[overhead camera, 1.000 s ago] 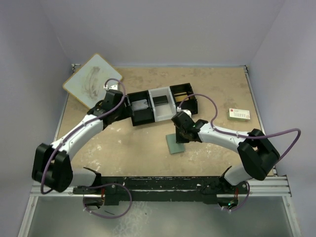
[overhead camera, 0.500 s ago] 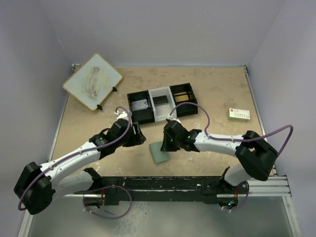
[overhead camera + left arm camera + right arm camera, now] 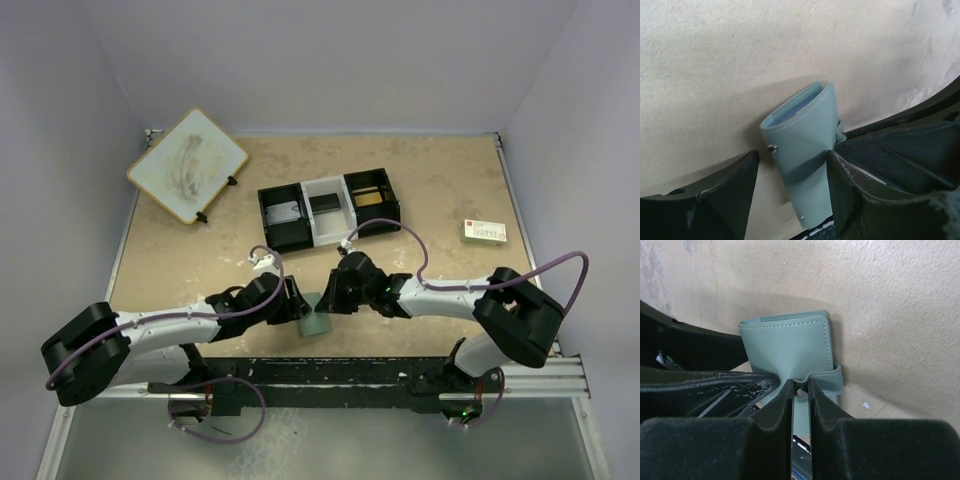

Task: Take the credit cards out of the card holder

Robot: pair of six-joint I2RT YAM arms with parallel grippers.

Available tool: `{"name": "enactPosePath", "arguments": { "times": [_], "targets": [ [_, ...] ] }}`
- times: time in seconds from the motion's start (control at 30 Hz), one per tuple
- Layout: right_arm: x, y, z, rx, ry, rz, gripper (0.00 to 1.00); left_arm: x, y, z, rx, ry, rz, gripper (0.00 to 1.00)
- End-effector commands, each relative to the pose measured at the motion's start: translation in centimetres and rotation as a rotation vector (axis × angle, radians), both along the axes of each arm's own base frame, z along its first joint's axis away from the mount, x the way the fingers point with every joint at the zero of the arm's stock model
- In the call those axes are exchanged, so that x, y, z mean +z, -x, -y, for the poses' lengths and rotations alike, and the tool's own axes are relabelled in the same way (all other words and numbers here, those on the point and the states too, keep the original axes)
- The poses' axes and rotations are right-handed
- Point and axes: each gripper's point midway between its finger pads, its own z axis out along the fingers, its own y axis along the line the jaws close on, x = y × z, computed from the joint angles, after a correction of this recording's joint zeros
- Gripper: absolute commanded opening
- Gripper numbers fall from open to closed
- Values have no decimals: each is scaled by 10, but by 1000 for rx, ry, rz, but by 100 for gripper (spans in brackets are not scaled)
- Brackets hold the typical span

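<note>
Top external view: tabletop (image 3: 450,170) carrying a three-compartment tray (image 3: 326,187) toward its far edge. An orange-gold card (image 3: 370,198) lies in the right compartment and a greyish card (image 3: 285,212) apparently in the left, but extraction has yet to begin. Left gripper (image 3: 792,165), jaws apart, straddles the folded card holder (image 3: 800,125) midway along the near edge. Right gripper (image 3: 801,390) is clamped on its clasp tab (image 3: 829,376).

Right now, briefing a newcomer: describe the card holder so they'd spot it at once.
On the tan table, between the left end effector and right end effector, is the card holder. It's small, folded, grey-green, unlike the black-and-white tray behind.
</note>
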Motion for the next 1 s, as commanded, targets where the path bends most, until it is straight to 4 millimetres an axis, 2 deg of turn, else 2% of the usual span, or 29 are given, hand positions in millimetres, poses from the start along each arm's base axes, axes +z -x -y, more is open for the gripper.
{"name": "enactPosePath", "arguments": {
  "times": [0.0,0.17,0.37,0.47,0.53,0.67,0.73,0.87,0.97],
  "targets": [
    [16,8,-14,22,-106,-25,1,4,-13,15,65,93,31,53],
    [22,8,-20,29,-152,-22,1,-11,-14,11,105,88,15,36],
    [18,3,-6,34,-91,25,1,-19,-17,-29,214,5,72,20],
    [16,1,0,51,-93,38,3,-16,-15,-37,196,-17,101,20],
    [8,-1,9,49,-34,46,8,-15,-13,-36,167,-28,108,20],
    [5,-5,23,37,34,91,30,-24,-7,-37,116,-70,91,20],
    [3,-8,33,29,99,100,38,-28,-5,-38,91,-100,81,20],
    [0,-18,40,46,196,132,41,-29,-4,-33,55,-117,74,21],
    [5,-25,29,81,193,164,41,-25,-5,-27,45,-97,79,21]
  ]
}}
